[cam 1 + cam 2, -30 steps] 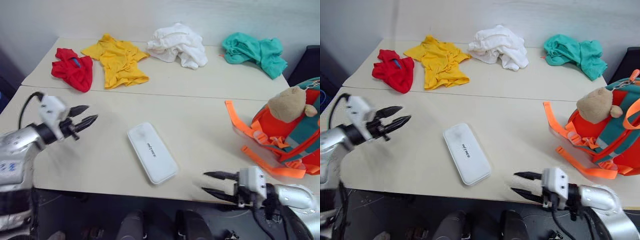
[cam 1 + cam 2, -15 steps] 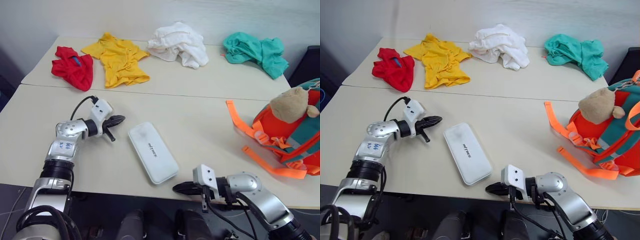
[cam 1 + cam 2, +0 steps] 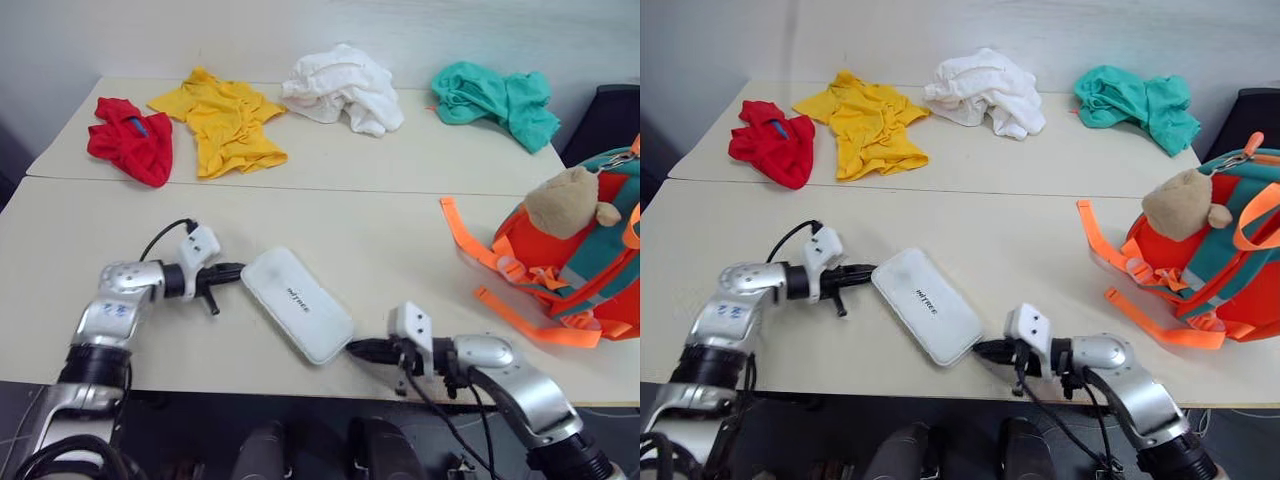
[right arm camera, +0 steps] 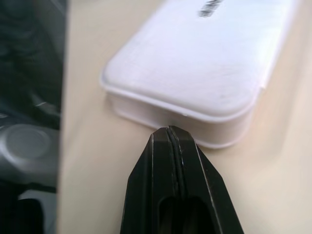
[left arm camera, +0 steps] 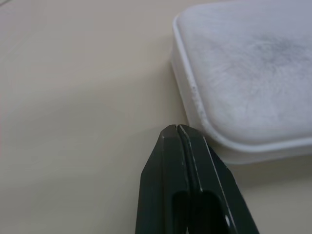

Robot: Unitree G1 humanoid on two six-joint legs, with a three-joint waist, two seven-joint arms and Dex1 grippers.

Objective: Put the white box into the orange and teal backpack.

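The white box (image 3: 296,317) lies flat and slanted on the near table, close to the front edge. My left gripper (image 3: 234,270) is shut, and its tips rest by the box's far left end; the wrist view has the shut fingers (image 5: 178,146) just beside the white box (image 5: 248,83). At the box's near right end my right gripper (image 3: 354,347) is shut too, with its tips at the end wall of the white box (image 4: 195,73). The orange and teal backpack (image 3: 1205,280) stands at the right with a tan plush animal on top and orange straps spread on the table.
On the far table lie a red garment (image 3: 127,139), a yellow garment (image 3: 224,122), a white cloth garment (image 3: 340,86) and a teal cloth garment (image 3: 493,100). A dark chair (image 3: 600,120) stands at the far right. The front table edge (image 3: 250,372) runs just beside the box.
Both grippers have shut and moved in on the box, the left from the left side, the right from the front right. The camera has shifted slightly.
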